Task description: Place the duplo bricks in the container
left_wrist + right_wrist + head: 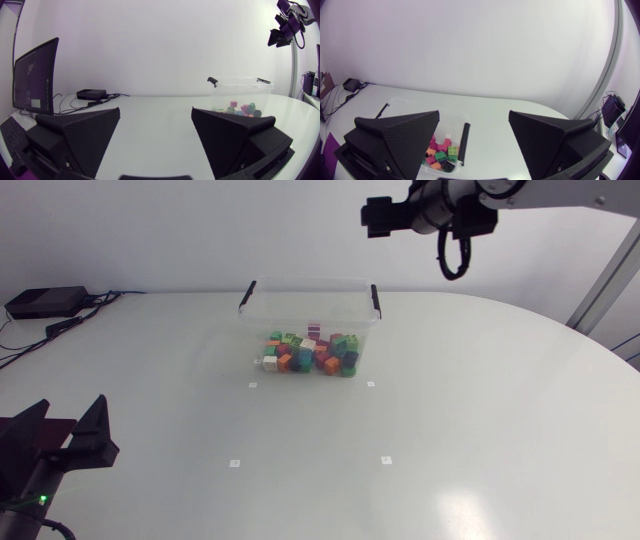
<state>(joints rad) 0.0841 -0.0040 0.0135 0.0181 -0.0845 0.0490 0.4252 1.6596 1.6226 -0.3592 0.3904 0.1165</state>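
Note:
A clear plastic container (310, 284) with black handle clips stands at the middle of the table, towards the back. Several coloured duplo bricks (310, 354) lie piled inside, and a pink brick (314, 330) shows above the rest. My right gripper (380, 217) hangs high over the container, open and empty; in its own view the right gripper (474, 117) looks down on the container's rim (465, 142) and the bricks (440, 152). My left gripper (70, 415) is open and empty at the near left corner. From the left gripper (156, 112) the container (240, 90) lies ahead to the right.
A black box (45, 302) with cables lies at the table's back left. Small white markers (235, 463) dot the tabletop in front of the container. No loose bricks show on the table around the container.

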